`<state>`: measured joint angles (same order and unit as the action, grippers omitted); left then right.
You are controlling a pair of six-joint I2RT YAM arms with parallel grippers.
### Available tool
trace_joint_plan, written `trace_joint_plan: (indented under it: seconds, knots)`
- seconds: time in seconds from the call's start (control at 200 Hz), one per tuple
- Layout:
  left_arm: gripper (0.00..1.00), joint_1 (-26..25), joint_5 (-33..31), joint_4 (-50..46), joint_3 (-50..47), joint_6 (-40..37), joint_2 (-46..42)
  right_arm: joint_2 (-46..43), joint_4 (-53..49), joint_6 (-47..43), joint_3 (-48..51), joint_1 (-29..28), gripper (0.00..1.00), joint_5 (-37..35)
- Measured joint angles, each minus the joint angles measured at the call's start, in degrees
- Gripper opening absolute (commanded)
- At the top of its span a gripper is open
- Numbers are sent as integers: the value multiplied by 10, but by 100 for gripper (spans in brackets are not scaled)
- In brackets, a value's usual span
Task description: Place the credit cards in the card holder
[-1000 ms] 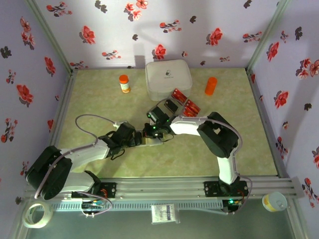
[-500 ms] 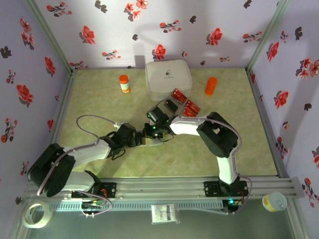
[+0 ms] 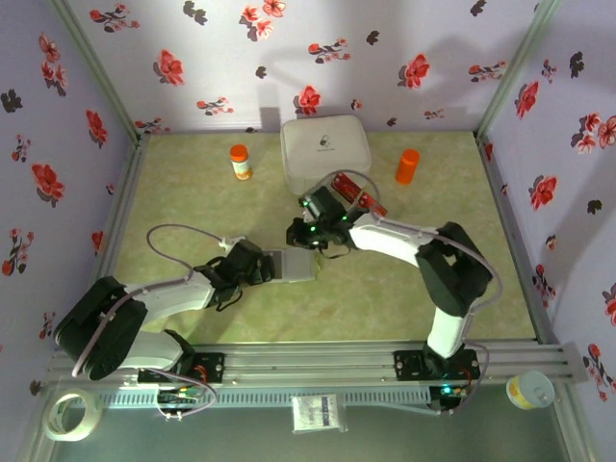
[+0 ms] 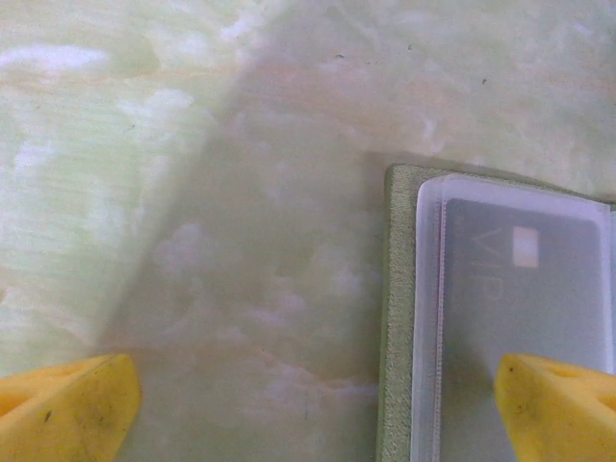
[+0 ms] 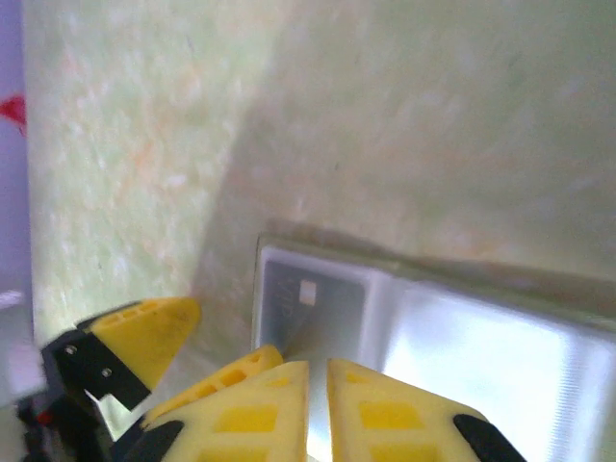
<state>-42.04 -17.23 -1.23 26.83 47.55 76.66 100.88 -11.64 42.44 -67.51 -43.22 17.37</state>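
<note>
The card holder (image 3: 292,266) lies open and flat on the table (image 3: 192,202), its clear sleeve uppermost, with one dark card (image 4: 525,279) already seated inside. The left gripper (image 4: 308,404) stands at the holder's near-left edge with its jaws spread wide. One fingertip rests over the sleeve and the other over bare table just beside the holder, so it appears to steady the holder rather than grip it. The right gripper (image 3: 300,239) hovers just beyond the holder's far edge. Its fingers (image 5: 260,404) are drawn almost together, with nothing visible between them. The loose credit cards (image 3: 371,205) lie farther out from the holder, to its far right and near the white box (image 3: 325,152). The red ones lie in a slanting line whose exact axis is hard to read. The right arm is clearly the nearer to them, so the next pick probably falls to it. Its jaws would need to part first.
</note>
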Motion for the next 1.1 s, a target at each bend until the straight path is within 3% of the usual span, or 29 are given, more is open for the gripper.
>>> trace_joint_plan:
  seconds: [0.3,0.555,0.835,1.1]
  knots:
    - [97,-1,-3,0,0,4,1,-76,-153,-138,-8,86,40,-114]
    - [97,-1,-3,-1,1,4,1,-74,-265,-250,-44,94,40,-223]
    - [97,-1,-3,-6,5,4,4,-46,-312,-311,-89,94,39,-329]
    - [97,-1,-4,-9,8,4,6,-7,-324,-335,-111,113,37,-363]
